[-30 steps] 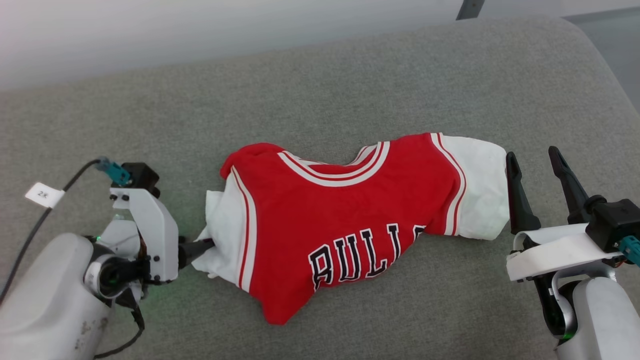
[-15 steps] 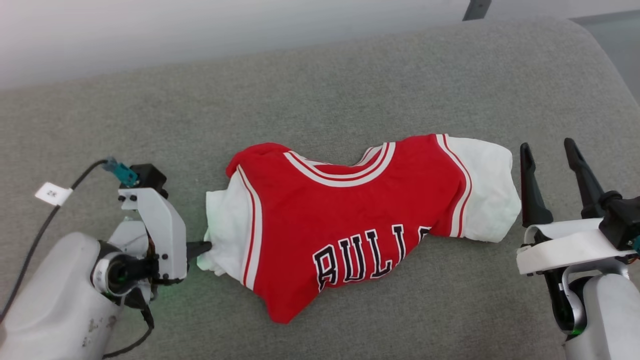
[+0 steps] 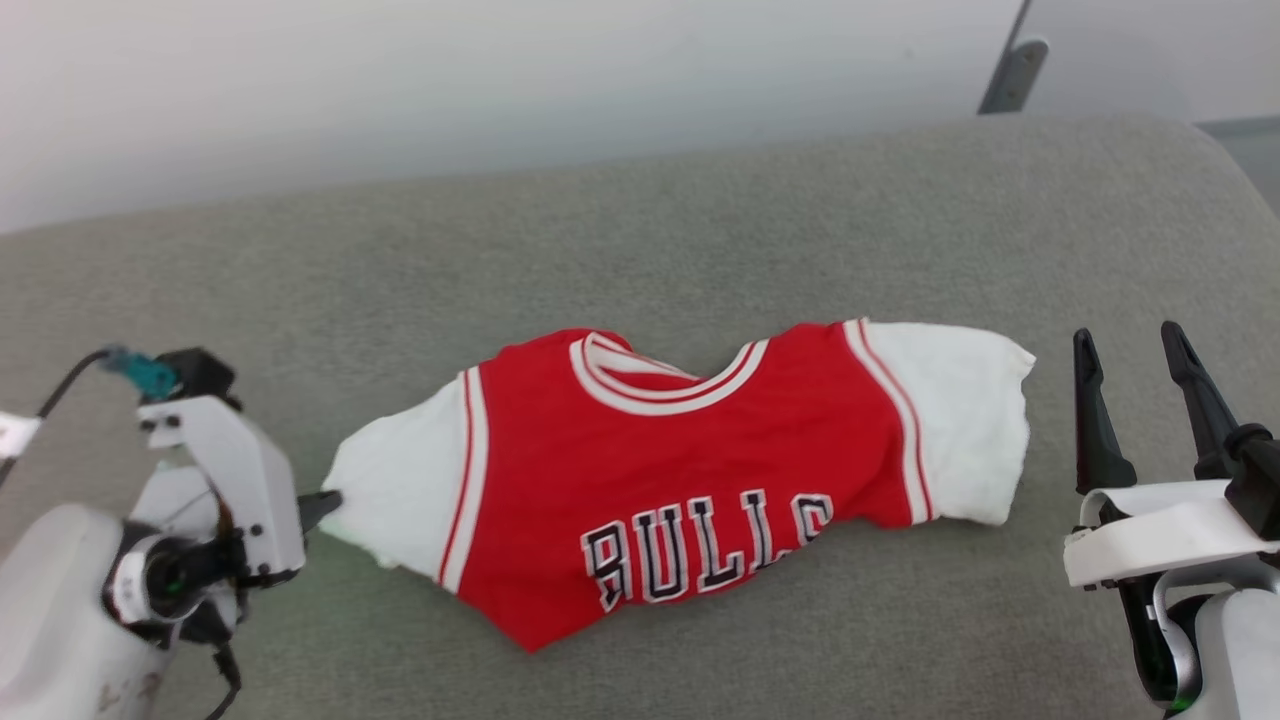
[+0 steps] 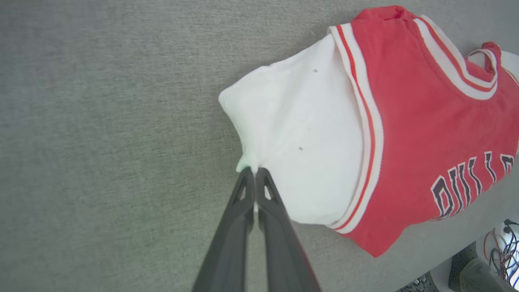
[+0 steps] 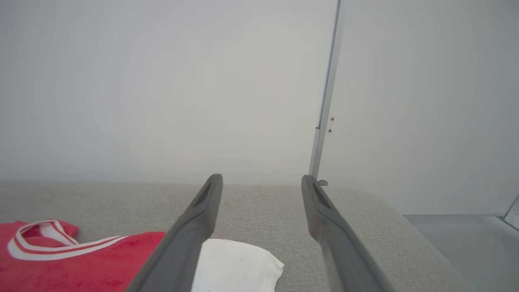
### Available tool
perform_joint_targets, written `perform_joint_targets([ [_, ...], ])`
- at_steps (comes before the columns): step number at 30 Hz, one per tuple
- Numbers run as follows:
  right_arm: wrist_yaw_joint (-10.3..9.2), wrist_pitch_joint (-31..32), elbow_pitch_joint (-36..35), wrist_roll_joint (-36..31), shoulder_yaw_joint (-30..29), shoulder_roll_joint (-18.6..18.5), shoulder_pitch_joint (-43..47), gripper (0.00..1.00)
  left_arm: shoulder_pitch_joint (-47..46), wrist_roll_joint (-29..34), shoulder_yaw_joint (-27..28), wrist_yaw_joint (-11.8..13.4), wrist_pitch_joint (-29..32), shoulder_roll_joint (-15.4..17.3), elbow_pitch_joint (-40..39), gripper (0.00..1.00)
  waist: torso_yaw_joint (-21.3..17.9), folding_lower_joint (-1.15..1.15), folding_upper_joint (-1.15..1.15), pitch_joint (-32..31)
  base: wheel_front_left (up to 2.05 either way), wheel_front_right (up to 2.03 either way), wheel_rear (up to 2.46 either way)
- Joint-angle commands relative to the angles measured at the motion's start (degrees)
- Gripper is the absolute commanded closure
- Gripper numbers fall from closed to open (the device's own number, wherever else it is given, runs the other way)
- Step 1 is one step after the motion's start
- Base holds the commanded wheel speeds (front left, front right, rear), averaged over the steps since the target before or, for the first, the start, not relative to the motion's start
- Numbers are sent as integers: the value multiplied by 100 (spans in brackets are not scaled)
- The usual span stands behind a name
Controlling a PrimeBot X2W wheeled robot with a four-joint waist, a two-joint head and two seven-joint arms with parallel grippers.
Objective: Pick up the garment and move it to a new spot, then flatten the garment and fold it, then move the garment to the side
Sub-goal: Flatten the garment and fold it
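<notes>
Head view has the jersey [image 3: 690, 470] lying front-up about mid-way along the grey fabric-covered bench [image 3: 700, 230]. Its collar [image 3: 660, 385] is toward the wall [image 3: 400, 90], and the red body narrows to a point on the side nearest the robot. Black "BULLS" lettering [image 3: 700, 545] runs across the chest on a slant (the last letter curls into a fold).

One white sleeve [image 3: 395, 500] sticks out toward the robot's left. The left end effector [image 3: 325, 503] is clamped onto its outer edge, low against the bench. Left wrist view makes that grip plain: the two dark fingers [image 4: 243, 211] are pressed together with a pinch of white cloth caught at the tips. From there the sleeve [image 4: 296, 142] is drawn out fairly smooth to the striped trim [image 4: 367, 121].

The other sleeve [image 3: 965, 430] lies flat on the robot's right side. The right end effector [image 3: 1127, 338] stands just beside it, clear of the cloth. Its fingers are spread wide with nothing between them, and they point toward the wall.

Right wrist view looks along those parted fingers [image 5: 194, 231]. Bare bench [image 5: 259, 211] shows between them, and the end of the white sleeve [image 5: 235, 263] sits low by the left finger. A patch of red with the collar [image 5: 44, 243] is in the corner. Behind is the pale wall [image 5: 162, 81], with a thin metal strip [image 5: 324, 101] running up it.
</notes>
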Motion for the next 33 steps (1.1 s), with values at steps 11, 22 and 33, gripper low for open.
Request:
perform_joint_targets([
  [11, -10, -30, 68, 93, 39, -60, 127, 0, 763, -182, 252, 184, -197, 214, -55, 100, 296, 0, 0, -274, 0, 0, 0],
  [22, -10, -30, 81, 147, 114, -75, -14, 0, 607, -47, 62, 12, -209, 169, 536, 0, 194, 0, 0, -206, 0, 0, 0],
  [33, -10, -30, -22, 95, 120, -24, -106, 0, -272, 485, -261, -244, -76, 455, 498, 0, 75, 0, 0, -22, 0, 0, 0],
])
